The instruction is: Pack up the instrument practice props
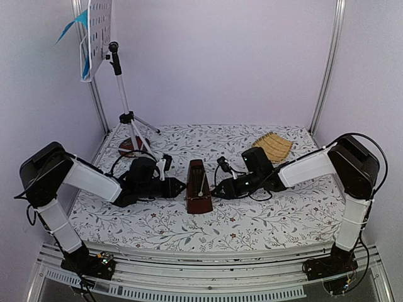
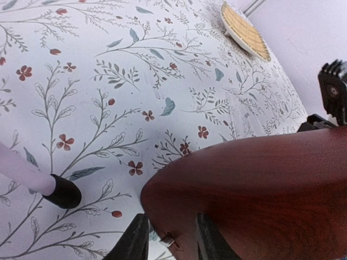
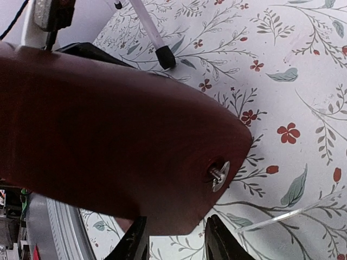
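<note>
The left end effector (image 1: pixel 182 187) and the right end effector (image 1: pixel 218 191) are close together in the middle of the flowery white table (image 1: pixel 283 217). Between them is the dark brown wooden pyramid metronome (image 1: pixel 198 189), upright. The left end effector is partly open at its left side. The right end effector is partly open at its right side. Far behind the left end effector stands the tall silver tripod music stand (image 1: pixel 123 94). Blue music sheets (image 1: pixel 75 22) sit on its white desk with holes (image 1: pixel 101 28). Behind the right end effector, apart from it, lies a tan woven mat (image 1: pixel 274 147).
</note>
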Available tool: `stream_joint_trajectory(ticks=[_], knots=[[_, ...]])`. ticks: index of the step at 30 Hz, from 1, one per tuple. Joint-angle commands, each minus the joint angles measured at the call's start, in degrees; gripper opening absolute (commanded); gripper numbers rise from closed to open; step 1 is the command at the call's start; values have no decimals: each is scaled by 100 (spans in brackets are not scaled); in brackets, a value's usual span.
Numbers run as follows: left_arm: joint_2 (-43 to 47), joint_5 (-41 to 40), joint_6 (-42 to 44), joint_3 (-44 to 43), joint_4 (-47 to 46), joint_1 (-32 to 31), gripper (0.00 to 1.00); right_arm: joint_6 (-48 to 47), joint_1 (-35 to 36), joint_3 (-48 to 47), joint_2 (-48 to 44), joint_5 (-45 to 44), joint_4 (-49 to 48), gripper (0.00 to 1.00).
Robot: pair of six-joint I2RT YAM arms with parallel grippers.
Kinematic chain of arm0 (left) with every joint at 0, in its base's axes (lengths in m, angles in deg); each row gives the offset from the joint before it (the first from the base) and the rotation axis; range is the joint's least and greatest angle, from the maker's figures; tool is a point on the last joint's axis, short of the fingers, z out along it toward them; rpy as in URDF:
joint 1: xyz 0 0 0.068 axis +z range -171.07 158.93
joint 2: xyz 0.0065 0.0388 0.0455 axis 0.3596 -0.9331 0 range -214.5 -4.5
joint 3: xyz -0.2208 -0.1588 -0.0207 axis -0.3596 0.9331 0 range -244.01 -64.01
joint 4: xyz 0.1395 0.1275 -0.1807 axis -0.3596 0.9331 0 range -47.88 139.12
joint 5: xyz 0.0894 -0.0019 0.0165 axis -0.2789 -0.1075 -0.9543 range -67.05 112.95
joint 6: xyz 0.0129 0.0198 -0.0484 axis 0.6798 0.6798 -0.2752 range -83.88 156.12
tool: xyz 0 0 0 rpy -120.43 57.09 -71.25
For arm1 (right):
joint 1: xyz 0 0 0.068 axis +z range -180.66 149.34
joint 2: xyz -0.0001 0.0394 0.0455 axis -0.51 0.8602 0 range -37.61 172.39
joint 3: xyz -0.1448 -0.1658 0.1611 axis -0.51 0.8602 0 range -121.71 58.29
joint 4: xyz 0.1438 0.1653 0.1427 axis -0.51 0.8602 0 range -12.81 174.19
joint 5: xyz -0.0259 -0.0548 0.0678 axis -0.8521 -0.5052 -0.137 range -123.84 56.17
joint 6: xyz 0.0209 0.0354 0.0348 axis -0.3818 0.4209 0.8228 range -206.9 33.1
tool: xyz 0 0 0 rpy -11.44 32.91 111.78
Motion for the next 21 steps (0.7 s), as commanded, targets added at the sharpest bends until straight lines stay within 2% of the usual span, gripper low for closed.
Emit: stream_joint_trajectory(ticks=[1, 6, 10, 14, 21], knots=[[59, -93, 186, -34, -167, 159, 33, 83, 64, 347, -652, -264, -348, 37], [746, -410, 343, 267, -4, 395, 44, -42, -8, 686, -1345, -833, -417, 52], [1109, -354, 568, 187, 491, 430, 52, -35, -118, 597, -1350, -893, -388, 58], [1165, 97, 490, 224, 467, 426, 55, -39, -90, 406, -981, -865, -365, 57], [640, 355, 335, 53, 363, 415, 47, 45, 101, 395, -646, -886, -408, 47]])
